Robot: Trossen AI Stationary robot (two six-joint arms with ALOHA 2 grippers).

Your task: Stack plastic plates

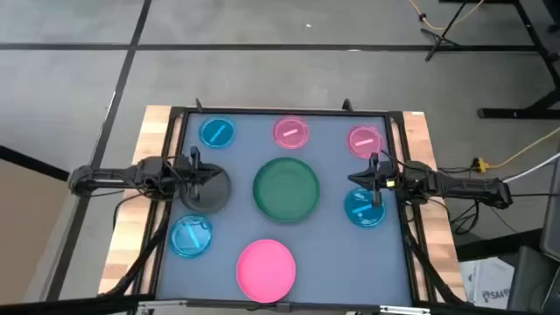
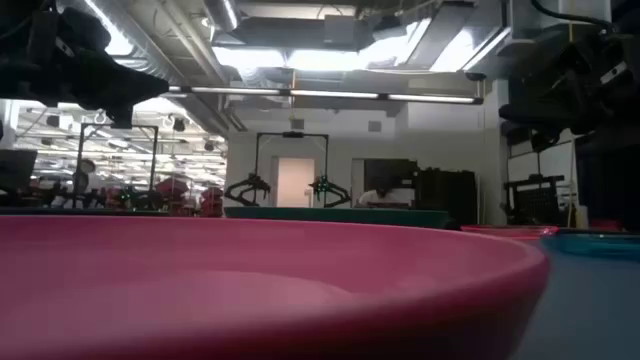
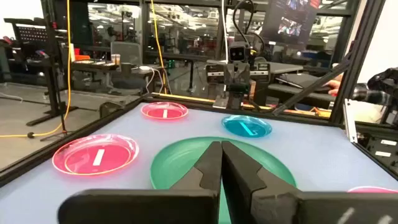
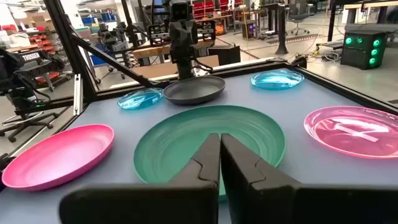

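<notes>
Seen from above, the large dark green plate (image 1: 286,187) lies flat at the table's middle, and the hot pink plate (image 1: 267,269) lies flat near the near edge. Small pink plates (image 1: 291,133) (image 1: 365,140) and a blue plate (image 1: 217,132) lie along the far side. Two more blue plates (image 1: 191,236) (image 1: 365,207) lie left and right. My left gripper (image 1: 199,175) (image 3: 221,155) is shut, hovering over a dark plate (image 4: 194,90). My right gripper (image 1: 367,181) (image 4: 219,146) is shut above the right blue plate (image 3: 247,126). Both point at the green plate (image 3: 186,162) (image 4: 186,149).
A raised dark frame (image 1: 289,111) runs around the blue-grey table top. The hot pink plate's rim (image 2: 300,250) fills the foreground of the low view. Bare table surface (image 1: 332,254) shows between the plates. Cables and stands are on the floor beyond the table.
</notes>
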